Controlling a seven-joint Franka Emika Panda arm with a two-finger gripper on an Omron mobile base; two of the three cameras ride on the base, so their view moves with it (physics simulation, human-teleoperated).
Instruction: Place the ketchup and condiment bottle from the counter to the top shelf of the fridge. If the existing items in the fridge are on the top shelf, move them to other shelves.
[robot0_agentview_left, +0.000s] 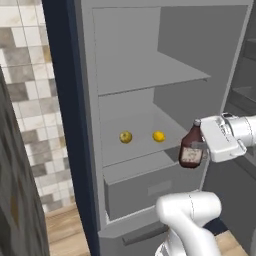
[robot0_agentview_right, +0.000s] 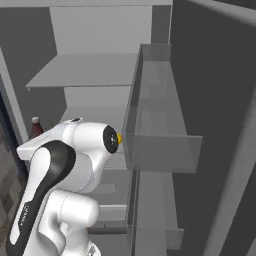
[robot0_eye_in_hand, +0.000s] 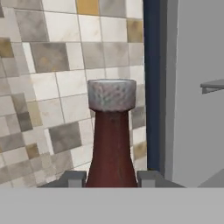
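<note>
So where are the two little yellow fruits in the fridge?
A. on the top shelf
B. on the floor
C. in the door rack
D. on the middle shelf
D: both yellow fruits sit on the middle shelf, with the top shelf bare above them.

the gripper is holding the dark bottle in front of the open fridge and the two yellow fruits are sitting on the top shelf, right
Not quite. The gripper does hold the dark bottle in front of the open fridge, but the two yellow fruits sit on the shelf below the top shelf, as the left base view shows.
</note>
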